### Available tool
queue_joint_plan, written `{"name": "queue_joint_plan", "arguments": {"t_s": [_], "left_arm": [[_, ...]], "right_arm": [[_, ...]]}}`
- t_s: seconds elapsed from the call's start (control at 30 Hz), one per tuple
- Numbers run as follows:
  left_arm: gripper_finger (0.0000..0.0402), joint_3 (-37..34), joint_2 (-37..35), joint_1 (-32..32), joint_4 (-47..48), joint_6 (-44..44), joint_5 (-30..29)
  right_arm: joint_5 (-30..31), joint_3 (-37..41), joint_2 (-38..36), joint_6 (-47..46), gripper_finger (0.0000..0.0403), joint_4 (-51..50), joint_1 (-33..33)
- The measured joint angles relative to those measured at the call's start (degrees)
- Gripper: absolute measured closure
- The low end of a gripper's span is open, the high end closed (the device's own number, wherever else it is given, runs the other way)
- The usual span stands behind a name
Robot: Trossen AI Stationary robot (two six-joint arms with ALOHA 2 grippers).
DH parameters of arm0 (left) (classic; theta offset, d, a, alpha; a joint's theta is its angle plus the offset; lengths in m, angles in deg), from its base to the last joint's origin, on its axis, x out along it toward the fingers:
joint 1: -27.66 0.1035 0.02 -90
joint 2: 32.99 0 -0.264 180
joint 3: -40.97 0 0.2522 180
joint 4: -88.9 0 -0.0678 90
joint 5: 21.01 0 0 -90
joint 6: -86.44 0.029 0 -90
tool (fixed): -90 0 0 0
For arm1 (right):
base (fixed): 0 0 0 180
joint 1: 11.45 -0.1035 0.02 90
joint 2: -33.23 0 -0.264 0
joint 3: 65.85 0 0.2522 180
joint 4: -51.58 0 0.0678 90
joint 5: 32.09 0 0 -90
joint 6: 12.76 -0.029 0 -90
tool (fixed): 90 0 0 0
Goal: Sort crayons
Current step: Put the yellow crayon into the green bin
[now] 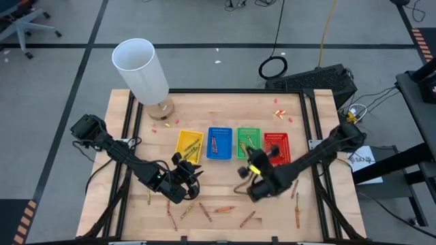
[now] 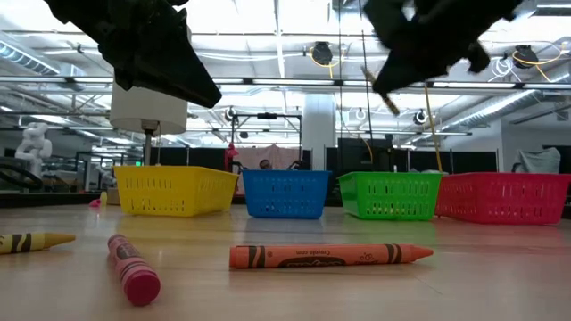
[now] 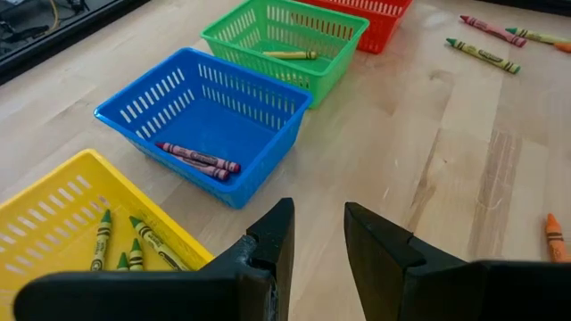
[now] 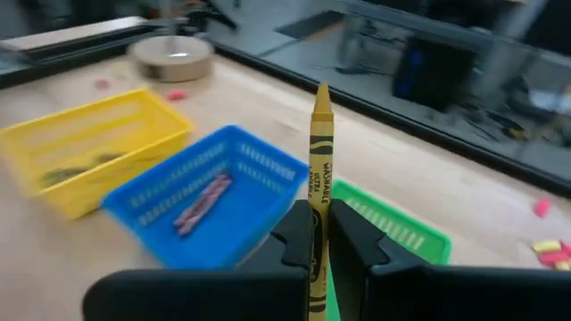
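Right pincer (image 4: 319, 234) is pinching a yellow crayon (image 4: 319, 169) between its two dark fingers, and the crayon stands upright with its tip rising at 12 o'clock above the fingertips. On its paper wrap the word "WASHABLE" can be read; the smaller print I cannot read. Seen from above, this pincer (image 1: 253, 171) hangs over the tabletop (image 1: 320, 211) at 6 o'clock from the green tray (image 1: 247, 141).

Left pincer (image 3: 314, 234) holds nothing, its fingers a little spread, just at 6 o'clock from the yellow tray (image 1: 189, 143). The yellow tray holds green crayons (image 3: 134, 245), the blue tray (image 3: 207, 114) two purple-red crayons (image 3: 198, 159), the green tray one yellowish crayon. More crayons lie loose on the tabletop; an orange crayon (image 2: 330, 256) carries a label too small to read. A white cylinder (image 1: 141, 69) stands at 11 o'clock.
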Motion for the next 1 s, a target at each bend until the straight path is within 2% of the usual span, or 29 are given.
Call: {"name": "queue_joint_plan", "arguments": {"t_s": [0.2,0.5,0.83,1.0], "left_arm": [[0.0301,0.0,0.0,-0.1,0.0,0.0,0.3],[0.0301,0.0,0.0,-0.1,0.0,0.0,0.3],[0.0301,0.0,0.0,0.1,0.0,0.0,0.3],[0.0301,-0.1,0.0,0.1,-1.9,0.1,0.3]], "right_arm": [[-4.7,5.2,0.0,-5.7,0.0398,4.4,6.0],[-9.2,9.7,0.0,-5.0,0.0398,11.6,11.6],[-13.5,11.4,0.0,-1.1,0.0398,14.7,14.4],[-14.3,11.4,0.0,-0.8,0.0375,14.7,14.9]]}}
